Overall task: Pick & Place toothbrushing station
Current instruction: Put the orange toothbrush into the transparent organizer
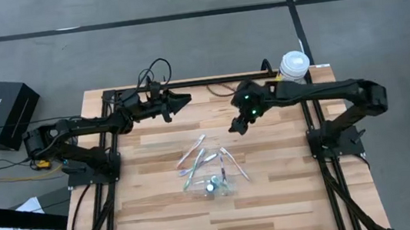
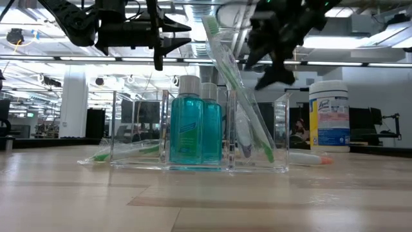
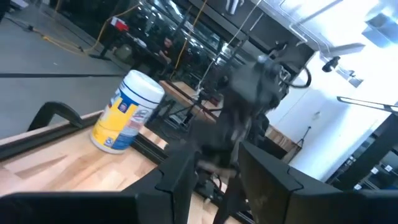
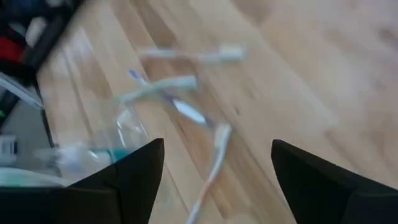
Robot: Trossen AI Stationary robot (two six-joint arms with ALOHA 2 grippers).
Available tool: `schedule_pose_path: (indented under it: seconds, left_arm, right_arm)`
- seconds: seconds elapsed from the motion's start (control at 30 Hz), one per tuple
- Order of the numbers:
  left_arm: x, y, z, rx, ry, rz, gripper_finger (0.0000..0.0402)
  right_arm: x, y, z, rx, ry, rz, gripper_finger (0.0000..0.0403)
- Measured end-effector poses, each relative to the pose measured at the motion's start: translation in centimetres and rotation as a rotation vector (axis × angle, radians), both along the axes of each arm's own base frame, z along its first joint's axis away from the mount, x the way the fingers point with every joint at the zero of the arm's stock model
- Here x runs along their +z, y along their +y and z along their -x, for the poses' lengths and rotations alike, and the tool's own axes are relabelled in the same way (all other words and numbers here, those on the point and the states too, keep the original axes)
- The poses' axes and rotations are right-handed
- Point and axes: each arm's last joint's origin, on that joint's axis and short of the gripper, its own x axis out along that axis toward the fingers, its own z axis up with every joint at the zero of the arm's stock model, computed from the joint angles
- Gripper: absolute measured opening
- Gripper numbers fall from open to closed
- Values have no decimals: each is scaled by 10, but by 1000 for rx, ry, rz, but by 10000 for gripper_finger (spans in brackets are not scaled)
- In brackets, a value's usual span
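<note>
A small clear container [image 1: 215,187] stands on the wooden table near the middle. It holds two teal tubes [image 2: 187,129] upright and a pale green toothbrush [image 2: 235,84] that leans on its wall. Several more thin toothbrushes [image 1: 194,155] lie loose on the table just beyond it and also show in the right wrist view [image 4: 180,82]. My right gripper [image 1: 237,124] is open and empty, hovering above and beyond the brushes [image 4: 217,146]. My left gripper [image 1: 184,98] is open and empty, held high at the far left of the middle [image 3: 214,168].
A large white tub with a blue-yellow label [image 1: 294,64] stands at the table's far right edge and shows in the low view [image 2: 329,116]. A black box [image 1: 4,115] lies on the floor at the left. Bare wood lies in front of the container.
</note>
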Motion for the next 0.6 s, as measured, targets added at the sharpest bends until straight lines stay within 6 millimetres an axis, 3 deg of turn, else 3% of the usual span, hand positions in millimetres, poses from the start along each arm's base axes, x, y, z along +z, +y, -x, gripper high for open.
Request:
schedule_pose_path:
  seconds: [0.3,0.6]
  left_arm:
    - [-4,0,0,3,39,-5,122]
    - [-7,1,0,-13,64,6,122]
  right_arm:
    - [-48,2,-37,71,24,-140,285]
    - [-91,10,-51,81,151,-177,285]
